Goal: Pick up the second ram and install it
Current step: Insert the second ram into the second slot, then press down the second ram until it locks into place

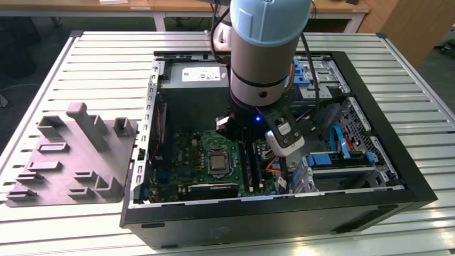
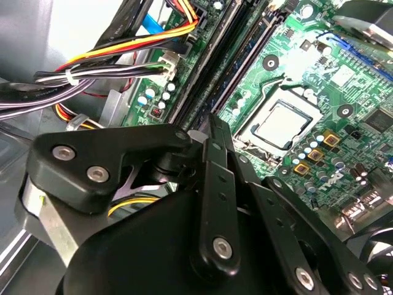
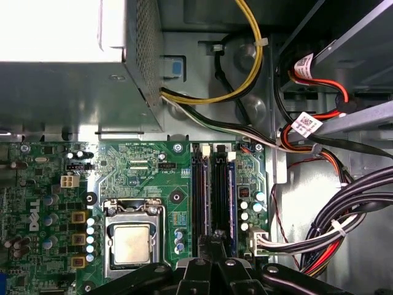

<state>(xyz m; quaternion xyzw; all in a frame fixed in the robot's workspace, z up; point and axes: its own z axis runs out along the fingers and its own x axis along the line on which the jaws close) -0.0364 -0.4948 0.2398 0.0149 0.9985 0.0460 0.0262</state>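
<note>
My gripper is shut, its black fingers meeting at a narrow tip low over the motherboard's memory slots. The ram, a thin dark stick, stands on edge in the slot that runs straight out from the tip. Another stick with a bluish edge sits in the neighbouring slot. In the second wrist view the gripper ends at the near end of those slots. I cannot tell whether the tip touches the ram. In the exterior view the arm reaches down into the open computer case.
The processor in its socket lies beside the slots. The power supply fills the case's far corner. Cable bundles and blue drive brackets crowd the other side. A grey fixture plate lies on the table at the exterior view's left.
</note>
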